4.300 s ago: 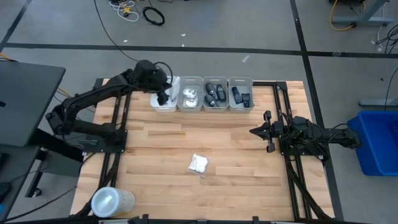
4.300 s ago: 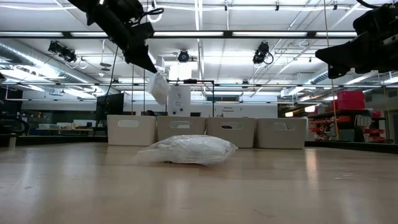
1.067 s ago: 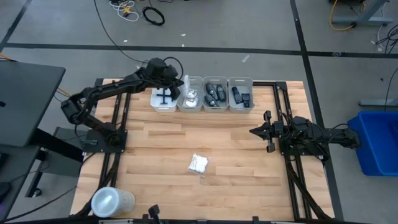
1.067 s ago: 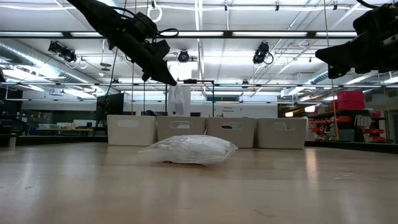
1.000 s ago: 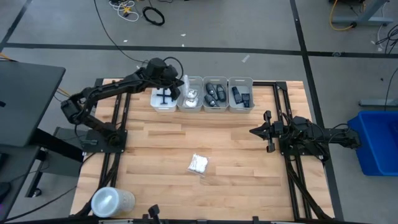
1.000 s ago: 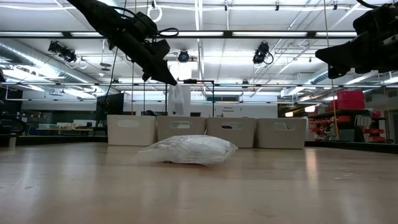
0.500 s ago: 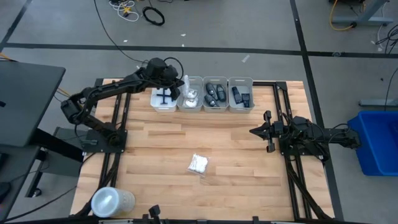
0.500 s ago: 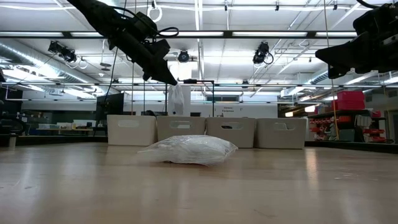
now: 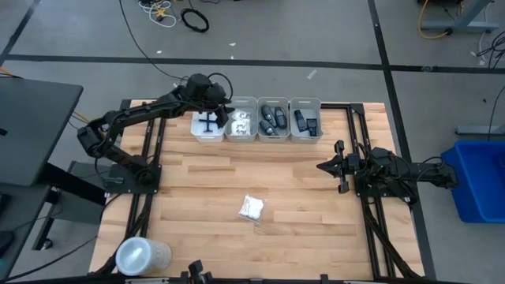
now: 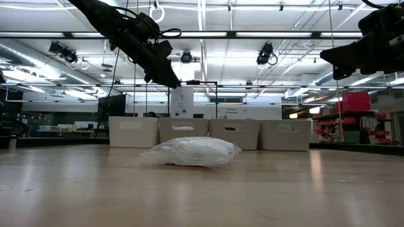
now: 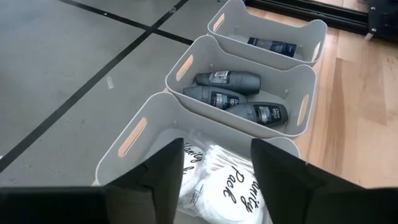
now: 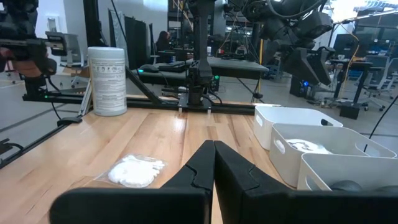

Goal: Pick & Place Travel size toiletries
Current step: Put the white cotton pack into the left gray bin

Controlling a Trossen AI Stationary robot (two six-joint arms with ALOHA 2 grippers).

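My left gripper (image 9: 224, 111) hovers open over the row of white bins (image 9: 256, 120) at the table's far edge, above the second bin from the left. Between its fingers (image 11: 166, 169) the wrist view shows white packets (image 11: 221, 180) lying in that bin. The leftmost bin holds dark razors (image 9: 207, 122). The two bins to the right hold dark oblong containers (image 11: 239, 96). One more white packet (image 9: 252, 207) lies flat on the table's middle. My right gripper (image 9: 340, 167) waits shut at the right, above the table, with nothing in it.
A white round lidded tub (image 9: 142, 256) stands at the near left corner. The bare wood between the bins and the loose packet (image 10: 192, 151) is free. Black frame rails (image 9: 359, 134) run along the table's right side.
My left gripper has moved a little sideways and down and opened above the bins. The white packet that hung from it has fallen into the second bin from the left and lies there among the others.
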